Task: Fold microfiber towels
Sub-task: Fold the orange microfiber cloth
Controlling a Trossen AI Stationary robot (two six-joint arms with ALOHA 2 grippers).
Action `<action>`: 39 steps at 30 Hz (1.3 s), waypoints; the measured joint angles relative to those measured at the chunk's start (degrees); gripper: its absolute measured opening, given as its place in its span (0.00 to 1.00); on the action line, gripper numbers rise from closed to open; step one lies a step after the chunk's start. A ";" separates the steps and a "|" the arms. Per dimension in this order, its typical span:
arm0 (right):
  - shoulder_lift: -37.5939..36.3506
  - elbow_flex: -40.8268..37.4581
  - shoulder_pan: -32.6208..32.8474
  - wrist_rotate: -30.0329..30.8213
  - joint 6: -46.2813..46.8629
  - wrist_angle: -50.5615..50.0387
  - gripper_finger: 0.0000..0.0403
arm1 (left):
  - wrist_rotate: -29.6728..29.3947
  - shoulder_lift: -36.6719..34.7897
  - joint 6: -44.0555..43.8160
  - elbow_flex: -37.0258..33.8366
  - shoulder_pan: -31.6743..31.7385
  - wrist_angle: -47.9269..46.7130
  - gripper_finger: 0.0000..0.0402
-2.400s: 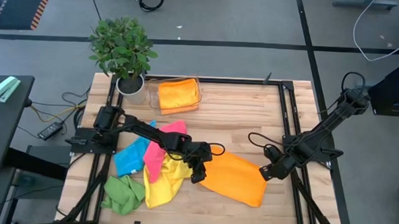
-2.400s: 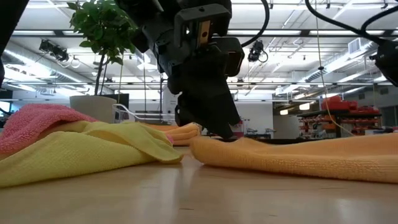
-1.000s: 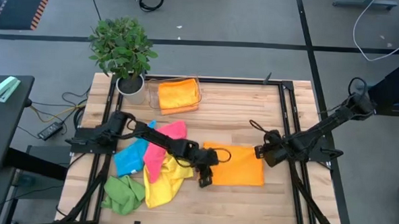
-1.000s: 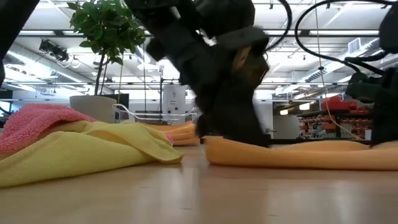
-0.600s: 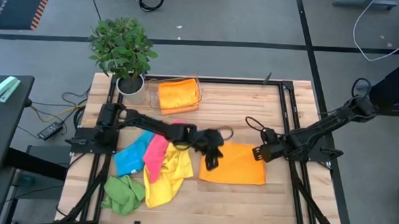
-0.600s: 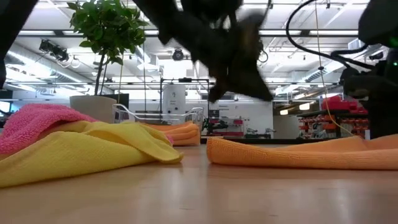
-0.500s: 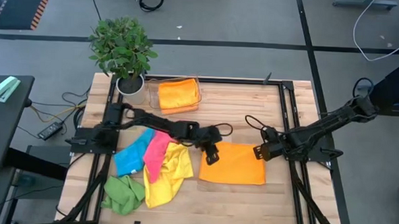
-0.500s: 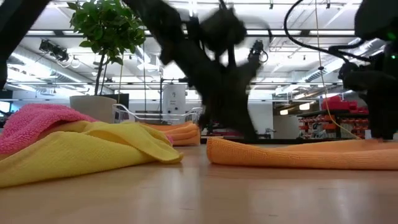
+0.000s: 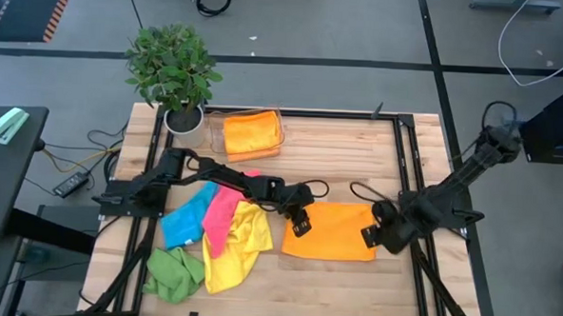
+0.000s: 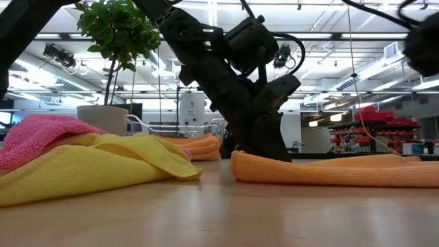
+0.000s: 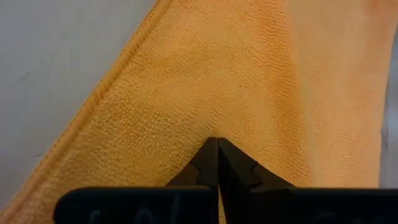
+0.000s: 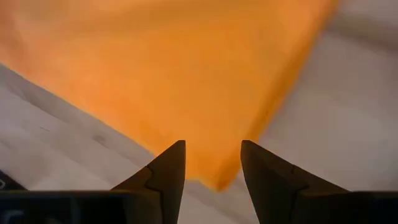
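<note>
Folded orange towel [image 9: 334, 230] lying flat on the table [image 9: 338, 160], serving as the landmark. Left gripper [image 9: 300, 226], fingers together with nothing between them, rests at the towel's left edge; right gripper [image 9: 370, 236], fingers apart, sits at the towel's right edge over a corner. Left of the towel lie the yellow [image 9: 235, 251], pink [image 9: 224, 208], blue [image 9: 184, 220] and green [image 9: 174, 273] towels in a loose heap.

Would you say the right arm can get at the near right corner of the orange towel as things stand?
Probably yes. The right gripper hangs open just above that corner of the orange towel, with nothing between them. The left gripper, shut, sits at the towel's opposite edge, clear of the way.
</note>
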 joint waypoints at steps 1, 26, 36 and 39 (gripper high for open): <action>0.73 0.00 1.66 0.10 2.74 0.07 0.40 | 0.03 0.02 0.00 -0.04 0.00 0.12 0.03; 13.92 0.00 5.94 -4.22 15.55 10.70 0.40 | 0.03 0.30 1.71 -0.20 -0.28 1.25 0.02; 13.92 0.00 5.90 -5.52 15.31 10.74 0.38 | 0.05 0.30 2.19 -0.22 -0.22 1.21 0.04; 13.92 0.00 5.90 -5.52 15.21 11.05 0.31 | 0.02 0.30 2.54 -0.24 -0.22 1.21 0.02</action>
